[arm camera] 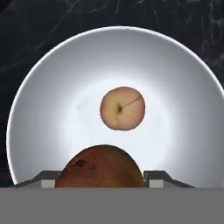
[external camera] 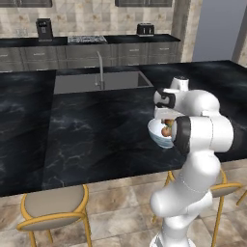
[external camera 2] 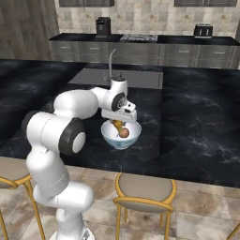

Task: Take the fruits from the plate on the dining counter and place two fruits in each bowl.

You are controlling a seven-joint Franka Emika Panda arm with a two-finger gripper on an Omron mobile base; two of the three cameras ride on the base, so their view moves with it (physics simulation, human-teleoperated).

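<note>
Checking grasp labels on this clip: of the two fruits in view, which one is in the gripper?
The darker red-brown fruit, clamped between the fingertips of the gripper above the white bowl. The paler peach-coloured fruit lies free on the bowl's bottom.

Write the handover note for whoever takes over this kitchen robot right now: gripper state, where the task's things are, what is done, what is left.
Gripper: shut on a brown fruit, held over the white bowl on the dining counter.
In the bowl: one tan fruit, lying at the centre.
Done: one fruit is in this bowl; a second is above it, not yet released.
Left: let go of the brown fruit here, then put two fruits in the other bowl.
</note>
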